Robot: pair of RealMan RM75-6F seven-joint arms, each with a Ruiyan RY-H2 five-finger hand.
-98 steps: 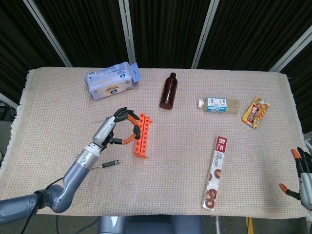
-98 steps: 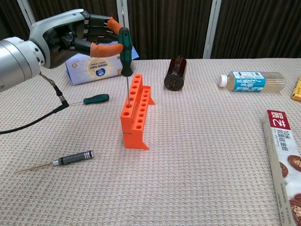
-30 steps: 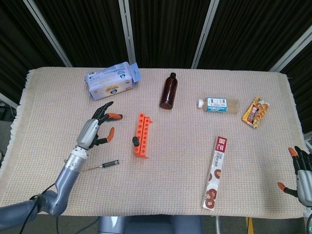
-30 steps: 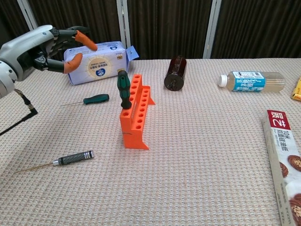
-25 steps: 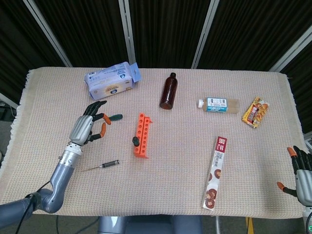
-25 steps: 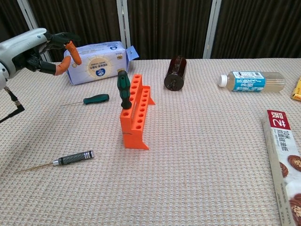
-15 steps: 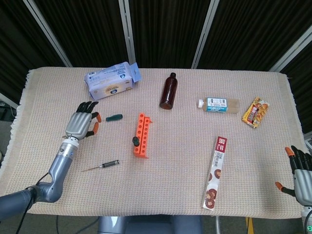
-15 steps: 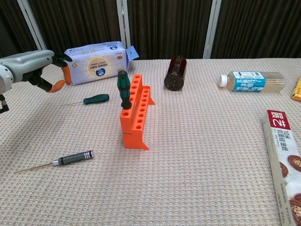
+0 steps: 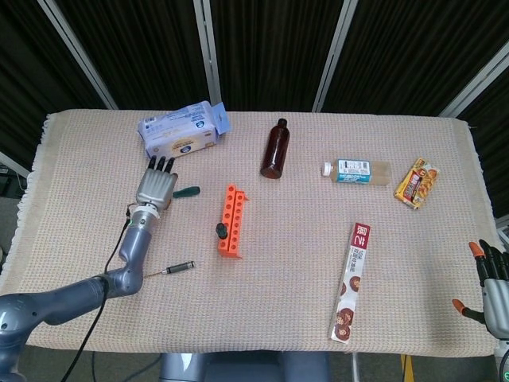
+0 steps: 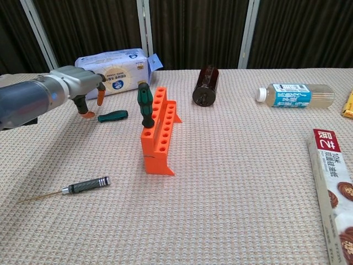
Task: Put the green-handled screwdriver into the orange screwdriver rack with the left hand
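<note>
Second green screwdriver [image 10: 112,116] lies beside left hand [image 9: 156,189].

I see one screwdriver [image 10: 144,105] standing in the rack's [image 10: 159,137] near end, a second screwdriver [image 10: 112,116] lying left beside my left hand [image 10: 83,85], a third screwdriver [image 10: 85,186] nearer me.

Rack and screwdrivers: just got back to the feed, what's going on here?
One green-handled screwdriver stands upright in the second hole from the near end of the orange rack, with nothing holding it. The left robot hand is empty, off to the rack's side above a second green screwdriver lying on the cloth. The right robot hand sits idle and open at the table's edge.
</note>
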